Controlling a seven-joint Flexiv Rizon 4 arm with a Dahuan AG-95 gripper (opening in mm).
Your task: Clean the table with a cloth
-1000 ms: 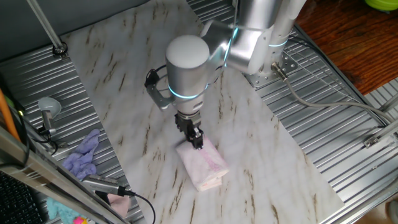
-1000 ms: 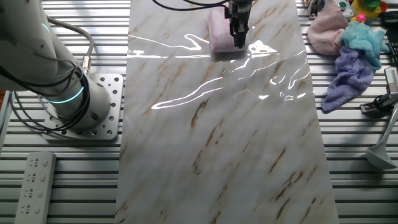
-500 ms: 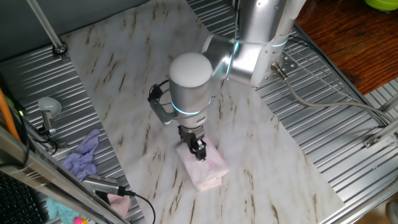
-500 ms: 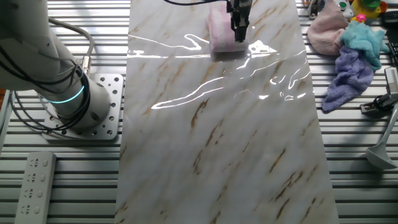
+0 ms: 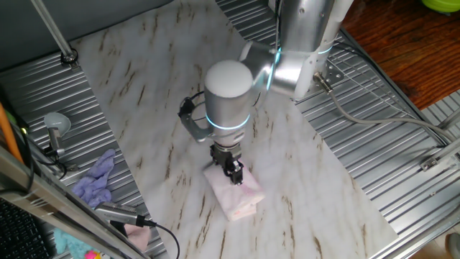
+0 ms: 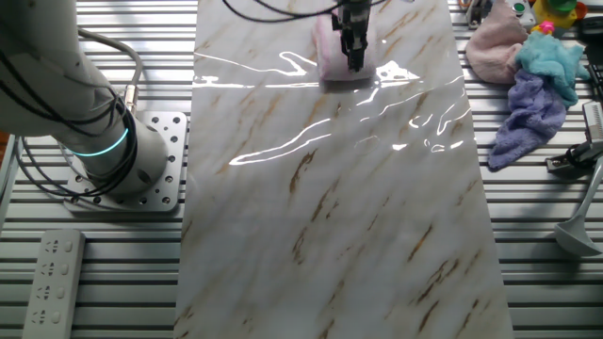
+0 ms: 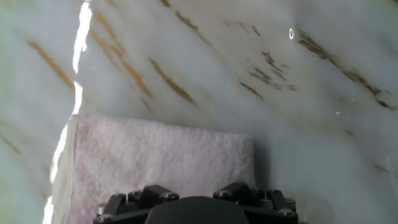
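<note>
The pale pink cloth (image 5: 242,198) lies folded flat on the white marble table (image 5: 144,86), near its front edge. My gripper (image 5: 235,175) points straight down with its fingers wide apart on the cloth's top, near the middle. Whether it presses or only touches I cannot tell. The other fixed view shows the cloth (image 6: 330,55) at the far end of the table (image 6: 330,207) with the gripper (image 6: 354,58) on it. The hand view shows the cloth (image 7: 155,155) flat on the table (image 7: 217,62); the fingertips are hidden below the frame.
A lavender rag (image 6: 523,127), a teal fabric (image 6: 556,56) and another pink bundle (image 6: 495,47) lie on the ribbed metal beside the sheet. The arm's base (image 6: 122,160) stands on the opposite side. A power strip lies near it. A ladle lies by the rag.
My gripper has moved a little across the cloth, from its edge toward its middle. The cloth has stayed where it was.
</note>
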